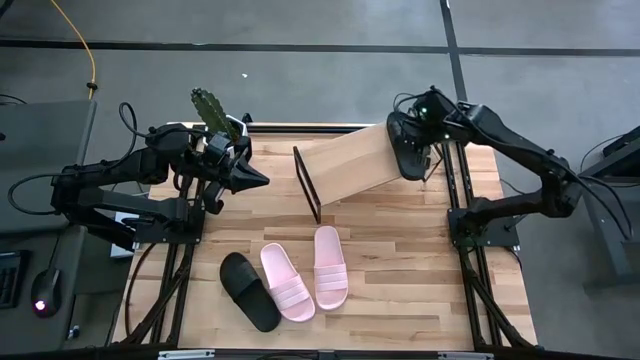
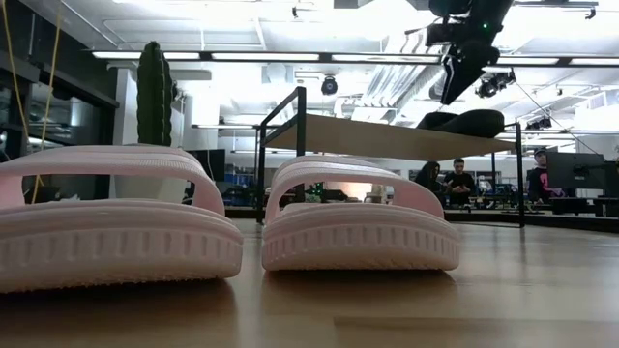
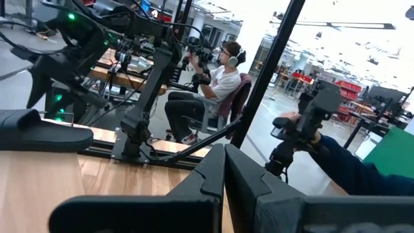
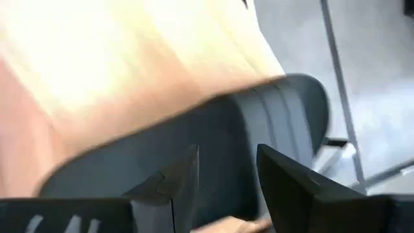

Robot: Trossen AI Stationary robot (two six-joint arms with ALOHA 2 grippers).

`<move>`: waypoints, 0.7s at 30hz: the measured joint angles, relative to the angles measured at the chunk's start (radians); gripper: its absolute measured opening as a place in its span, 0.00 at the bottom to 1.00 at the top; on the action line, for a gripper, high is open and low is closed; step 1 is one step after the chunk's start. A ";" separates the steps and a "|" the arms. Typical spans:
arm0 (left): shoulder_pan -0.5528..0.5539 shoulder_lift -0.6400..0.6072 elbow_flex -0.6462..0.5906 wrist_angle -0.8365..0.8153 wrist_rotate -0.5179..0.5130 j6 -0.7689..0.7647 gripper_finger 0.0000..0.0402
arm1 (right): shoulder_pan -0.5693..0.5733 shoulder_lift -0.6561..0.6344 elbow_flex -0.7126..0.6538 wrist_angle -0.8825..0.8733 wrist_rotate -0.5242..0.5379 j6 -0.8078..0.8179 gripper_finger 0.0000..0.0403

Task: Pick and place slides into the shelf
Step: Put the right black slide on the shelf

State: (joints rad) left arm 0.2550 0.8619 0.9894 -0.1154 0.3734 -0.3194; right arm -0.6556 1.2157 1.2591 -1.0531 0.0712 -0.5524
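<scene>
One black slide [image 1: 408,152] lies on the right end of the shelf [image 1: 345,165], a light plank rack with black end frames standing askew at the table's far middle. My right gripper [image 4: 226,188] hangs open just above that slide [image 4: 213,136], pointing steeply down. In the low view the right gripper [image 2: 462,75] stands clear above the black slide [image 2: 469,123]. A second black slide [image 1: 248,290] and two pink slides [image 1: 288,282] [image 1: 331,265] lie soles down on the near table. My left gripper [image 1: 262,180] waits shut and level, left of the shelf.
A green cactus [image 1: 208,108] stands at the far left corner, behind the left arm. Bare tabletop [image 1: 420,280] lies right of the pink slides. Beyond the table, a seated person [image 3: 217,90] and a sleeve [image 3: 349,165] show in the room.
</scene>
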 joint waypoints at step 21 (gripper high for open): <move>0.000 0.000 0.000 0.000 0.000 0.000 0.00 | 0.239 0.009 0.001 0.021 -0.049 0.135 0.07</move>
State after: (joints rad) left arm 0.2550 0.8619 0.9894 -0.1154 0.3729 -0.3191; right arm -0.4165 1.2242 1.2602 -1.0320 0.0226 -0.4177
